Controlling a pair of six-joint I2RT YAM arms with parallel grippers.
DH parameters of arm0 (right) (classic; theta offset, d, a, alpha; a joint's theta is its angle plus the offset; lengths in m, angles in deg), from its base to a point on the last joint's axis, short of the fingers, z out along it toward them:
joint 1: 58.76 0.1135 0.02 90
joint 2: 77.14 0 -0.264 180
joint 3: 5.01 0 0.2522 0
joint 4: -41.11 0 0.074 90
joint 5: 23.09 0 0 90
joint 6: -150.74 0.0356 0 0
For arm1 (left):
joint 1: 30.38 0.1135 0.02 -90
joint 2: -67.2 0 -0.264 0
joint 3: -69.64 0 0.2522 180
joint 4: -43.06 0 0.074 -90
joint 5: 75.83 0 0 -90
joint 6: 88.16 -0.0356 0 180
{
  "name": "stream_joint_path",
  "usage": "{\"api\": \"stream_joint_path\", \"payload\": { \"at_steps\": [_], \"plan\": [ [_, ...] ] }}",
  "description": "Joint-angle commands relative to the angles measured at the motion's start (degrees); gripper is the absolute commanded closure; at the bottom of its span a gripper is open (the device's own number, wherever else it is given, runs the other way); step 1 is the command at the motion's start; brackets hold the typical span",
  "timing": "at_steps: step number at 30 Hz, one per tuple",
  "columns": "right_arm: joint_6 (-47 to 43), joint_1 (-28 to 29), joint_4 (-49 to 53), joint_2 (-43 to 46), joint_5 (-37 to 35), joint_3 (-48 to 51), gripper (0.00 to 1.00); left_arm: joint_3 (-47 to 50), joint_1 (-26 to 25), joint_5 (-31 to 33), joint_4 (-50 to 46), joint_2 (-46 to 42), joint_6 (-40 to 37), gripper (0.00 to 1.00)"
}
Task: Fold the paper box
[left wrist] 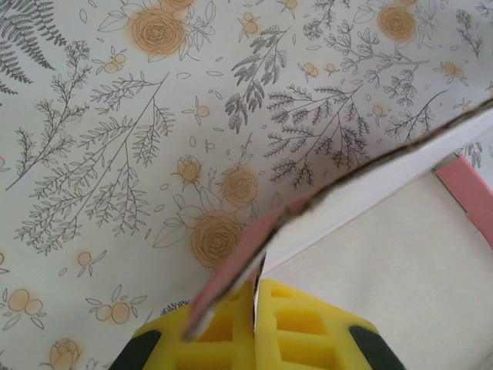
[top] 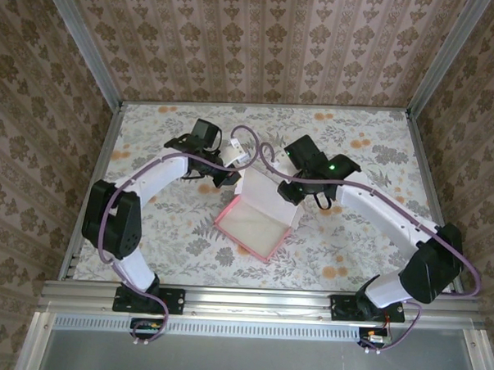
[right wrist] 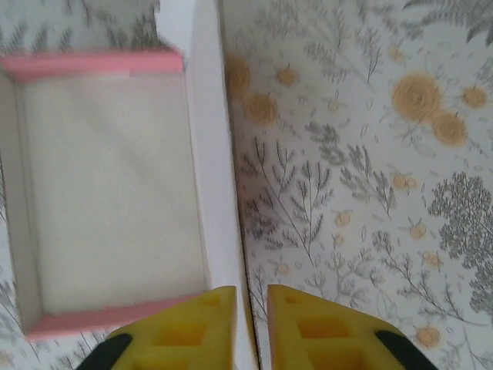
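Paper box (top: 258, 222) - a pink thin-card tray with a pale whitish inside - lies mid-table, turned corner-on between my two arms. From their bases at the near edge, both arms bow outward and then curl in over the flower-printed table (top: 351, 239), wrists meeting at the tray's far side, where a white flap stands up.

My left gripper (top: 224, 176) is clamped on that flap. Its wrist camera shows the yellow fingers (left wrist: 300, 324) pressed together on the pink-backed card (left wrist: 370, 185), which slants up and away from them.

My right gripper (top: 293, 192) sits at the tray's far right corner. In its wrist view the box (right wrist: 108, 185) is a shallow rectangle with pink end walls, and one white side wall runs into the narrow gap of the gripper (right wrist: 252, 297); I cannot tell whether it pinches.

Farther off, a green light (top: 332, 166) glows on my right wrist, and a purple cable (top: 249, 140) loops beside a white tag (top: 236, 156) - too small to read.
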Motion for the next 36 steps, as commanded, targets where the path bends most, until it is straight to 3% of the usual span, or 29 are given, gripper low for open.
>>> {"api": "stream_joint_path", "payload": {
  "at_steps": [1,8,13,19,29,36],
  "plan": [
    [6.6,-1.7,-4.8,3.2,3.4,2.2,0.7,2.4,-1.0,2.7,2.9,-2.8,3.5,0.95],
    [15.7,-7.1,-10.3,13.8,9.0,11.0,0.54,8.0,-2.5,7.1,5.4,-7.4,8.8,0.95],
    [17.6,-8.4,-11.9,19.5,12.3,17.5,0.48,10.2,-3.4,10.1,5.7,-9.9,12.2,0.95],
    [17.8,-8.8,-13.0,21.6,11.0,22.9,0.4,12.4,-3.9,11.3,6.2,-10.8,15.4,0.95],
    [17.9,-9.9,-15.9,17.8,10.4,24.8,0.44,13.4,-4.7,12.6,6.4,-11.3,16.8,0.93],
    [17.4,-10.0,-15.4,14.9,9.2,23.5,0.56,13.0,-5.0,13.9,5.7,-11.2,16.3,0.93]
  ]
}}
